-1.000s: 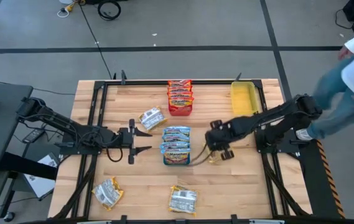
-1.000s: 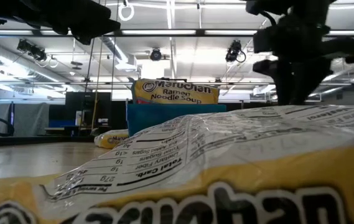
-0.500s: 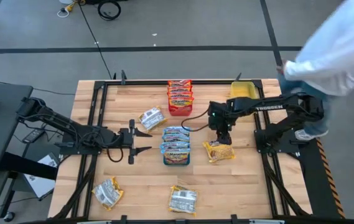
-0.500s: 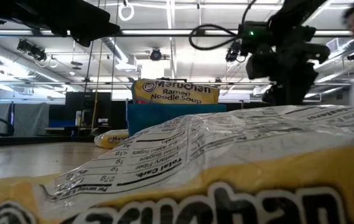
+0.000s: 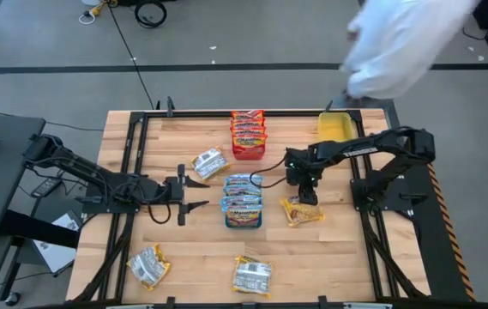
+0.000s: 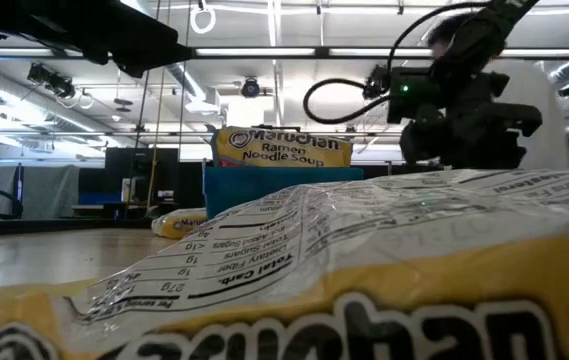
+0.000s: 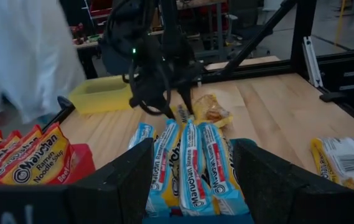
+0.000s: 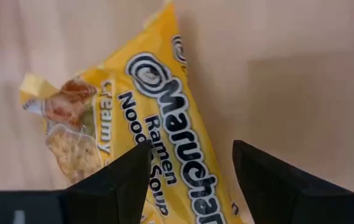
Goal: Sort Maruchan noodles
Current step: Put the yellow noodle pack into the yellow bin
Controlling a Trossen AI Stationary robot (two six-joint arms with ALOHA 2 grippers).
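A yellow Maruchan packet (image 5: 302, 210) (image 8: 158, 124) lies flat on the table, right of the blue tray (image 5: 244, 221) that holds several blue packets (image 7: 189, 168). My right gripper (image 5: 306, 192) (image 8: 189, 186) hangs over this yellow packet, open and tipped steeply down, with the left finger over its face and the right finger beside it. My left gripper (image 5: 199, 196) waits open left of the blue tray, pointing level at it. Red packets (image 5: 248, 129) stand in the red tray (image 5: 248, 154). Three more yellow packets (image 5: 209, 163) (image 5: 149, 266) (image 5: 252, 275) lie loose.
A yellow tray (image 5: 336, 137) stands at the far right of the table. A person in a white top (image 5: 406, 43) leans in beyond the far right corner. In the low view one near packet (image 6: 364, 280) fills the foreground and hides the right fingertips.
My right arm has lowered, and its gripper has turned and tipped down over the yellow packet. The packet now lies in full view on the table beside the blue tray. The person has moved along the far right side.
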